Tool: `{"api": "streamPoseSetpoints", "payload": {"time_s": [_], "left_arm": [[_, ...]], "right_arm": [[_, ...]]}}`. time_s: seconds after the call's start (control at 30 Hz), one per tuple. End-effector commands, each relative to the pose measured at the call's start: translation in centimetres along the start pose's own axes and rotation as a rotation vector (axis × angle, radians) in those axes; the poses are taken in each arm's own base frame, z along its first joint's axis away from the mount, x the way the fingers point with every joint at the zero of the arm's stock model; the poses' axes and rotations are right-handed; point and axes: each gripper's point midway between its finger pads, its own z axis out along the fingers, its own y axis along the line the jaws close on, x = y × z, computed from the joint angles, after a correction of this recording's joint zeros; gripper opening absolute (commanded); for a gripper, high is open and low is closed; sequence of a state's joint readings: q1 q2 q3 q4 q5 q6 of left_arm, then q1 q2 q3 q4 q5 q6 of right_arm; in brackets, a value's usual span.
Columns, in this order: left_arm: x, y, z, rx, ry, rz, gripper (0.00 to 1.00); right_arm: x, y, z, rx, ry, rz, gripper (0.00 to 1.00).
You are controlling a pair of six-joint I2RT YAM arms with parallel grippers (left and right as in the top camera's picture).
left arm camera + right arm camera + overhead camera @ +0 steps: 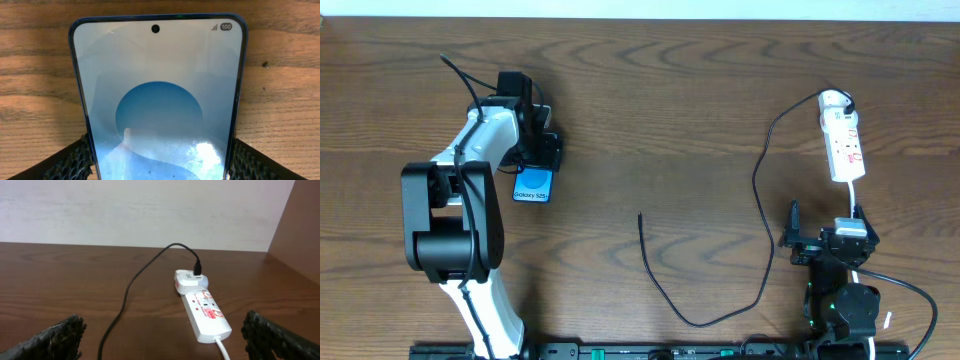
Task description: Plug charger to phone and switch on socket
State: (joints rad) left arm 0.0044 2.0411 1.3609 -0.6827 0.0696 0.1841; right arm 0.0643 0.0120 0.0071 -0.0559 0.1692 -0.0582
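The phone (533, 187) lies flat on the table at the left, its blue screen up, partly under my left arm. In the left wrist view the phone (159, 100) fills the frame, and my left gripper (159, 160) has a finger against each long edge of it. The white socket (842, 135) lies at the far right, with a white adapter plugged in at its far end. The charger (761, 180) runs from there in a long loop to its free plug tip (640, 216) at mid-table. My right gripper (825, 228) is open and empty, just short of the socket (206, 312).
The socket's white cord (851, 205) runs back under my right arm. The charger cable (127, 295) lies left of the socket in the right wrist view. A pale wall stands behind the table's far edge (100, 244). A black rail (640, 351) runs along the front edge.
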Motion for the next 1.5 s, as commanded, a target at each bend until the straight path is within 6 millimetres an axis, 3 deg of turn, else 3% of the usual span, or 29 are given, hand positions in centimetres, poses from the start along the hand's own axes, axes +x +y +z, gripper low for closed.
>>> {"api": "streamPoseSetpoints", "payload": {"time_s": [0.0, 0.43, 0.9, 1.47], "left_arm": [[1.85, 0.34, 1.92, -0.019, 0.082, 0.013, 0.84], [1.78, 0.34, 1.92, -0.019, 0.079, 0.013, 0.75], [1.70, 0.35, 1.93, -0.019, 0.076, 0.013, 0.95], [1.15, 0.43, 1.96, -0.023, 0.054, 0.013, 0.96]], "right_arm": [[0.01, 0.09, -0.04, -0.003, -0.002, 0.012, 0.99], [0.01, 0.09, -0.04, -0.003, -0.002, 0.012, 0.99], [0.01, 0.09, -0.04, -0.003, -0.002, 0.012, 0.99], [0.01, 0.09, -0.04, -0.003, -0.002, 0.012, 0.99]]}}
